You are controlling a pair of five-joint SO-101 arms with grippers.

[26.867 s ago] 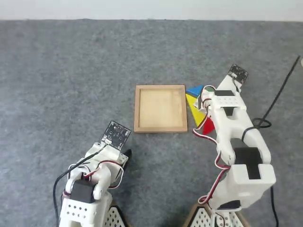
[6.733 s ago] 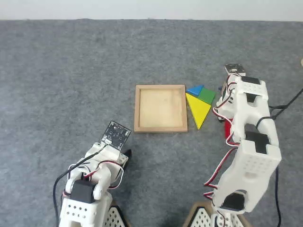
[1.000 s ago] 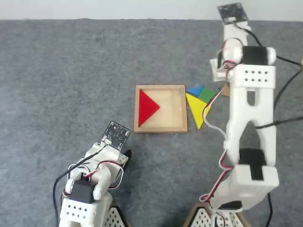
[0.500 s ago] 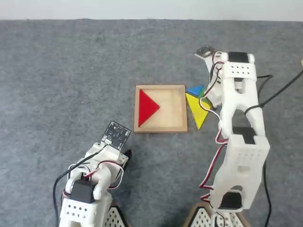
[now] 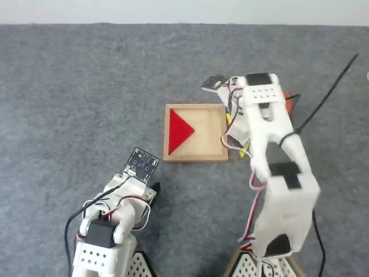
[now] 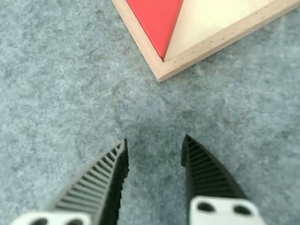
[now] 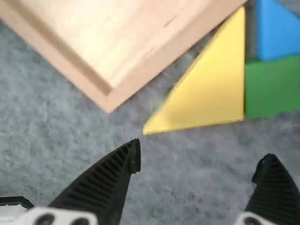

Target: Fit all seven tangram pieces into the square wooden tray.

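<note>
Toward the near edge of the grey counter [image 5: 86, 86], the left hand [image 6: 154, 145] hangs open, empty, just short of a corner of the square wooden tray [image 6: 206, 51]. The tray lies mid-counter with one red triangle [image 5: 179, 130] flat inside, against the wall facing the counter's left edge. Just beside the opposite wall lie three pieces: a yellow triangle [image 7: 211, 93], a green piece [image 7: 267, 89] and a blue piece [image 7: 276, 28]. The right hand [image 7: 201, 159] hovers wide open, empty, near the yellow triangle's tip.
</note>
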